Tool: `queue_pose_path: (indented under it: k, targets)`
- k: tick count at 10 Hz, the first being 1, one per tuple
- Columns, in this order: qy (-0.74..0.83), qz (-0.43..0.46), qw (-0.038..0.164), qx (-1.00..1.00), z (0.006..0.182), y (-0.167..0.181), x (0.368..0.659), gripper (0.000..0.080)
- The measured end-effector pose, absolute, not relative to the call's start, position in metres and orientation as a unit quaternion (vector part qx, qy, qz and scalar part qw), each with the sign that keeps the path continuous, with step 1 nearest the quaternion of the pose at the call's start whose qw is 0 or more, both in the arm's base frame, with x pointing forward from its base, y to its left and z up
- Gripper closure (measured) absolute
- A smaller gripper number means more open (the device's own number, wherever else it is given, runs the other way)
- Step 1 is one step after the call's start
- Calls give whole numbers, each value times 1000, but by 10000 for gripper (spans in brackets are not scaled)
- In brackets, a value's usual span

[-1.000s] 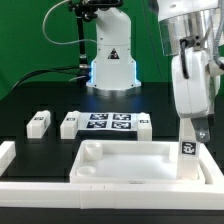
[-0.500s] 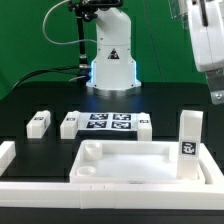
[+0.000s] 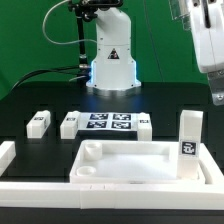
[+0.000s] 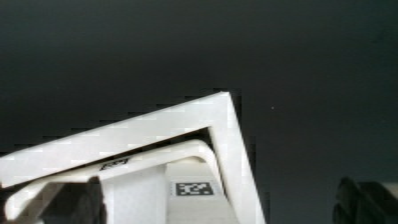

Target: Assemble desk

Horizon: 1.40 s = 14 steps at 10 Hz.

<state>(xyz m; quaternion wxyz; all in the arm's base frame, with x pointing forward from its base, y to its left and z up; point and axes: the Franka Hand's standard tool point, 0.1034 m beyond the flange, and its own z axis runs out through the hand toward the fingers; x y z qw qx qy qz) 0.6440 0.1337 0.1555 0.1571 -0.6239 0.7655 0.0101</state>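
The white desk top [image 3: 130, 160] lies tray-like near the front of the black table. One white leg [image 3: 190, 134] stands upright at the top's corner on the exterior view's right, its tag facing front. Two more legs [image 3: 38, 122] [image 3: 69, 124] lie to the left behind the top, and a third [image 3: 143, 124] lies beside the marker board. My gripper [image 3: 214, 96] hangs high above the upright leg, apart from it and open. In the wrist view the gripper [image 4: 199, 208] looks down on the tagged leg [image 4: 178, 185] and the top's corner rim [image 4: 199, 118].
The marker board [image 3: 105, 122] lies flat behind the desk top. A white raised border [image 3: 8, 160] runs round the table's front and left. The robot base [image 3: 110, 60] stands at the back, before a green backdrop.
My gripper has let go of the upright leg and risen well above it. The leg stays standing at the top's corner. Nothing else has moved in the last half second.
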Motion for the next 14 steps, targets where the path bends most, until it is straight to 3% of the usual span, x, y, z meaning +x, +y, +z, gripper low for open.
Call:
queue_pose_path:
  k: [5, 10, 14]
  targets:
    - [639, -8, 138, -757, 146, 127, 601, 151]
    - [491, -33, 132, -861, 142, 126, 600, 151]
    - [331, -25, 97, -938, 102, 116, 545, 151]
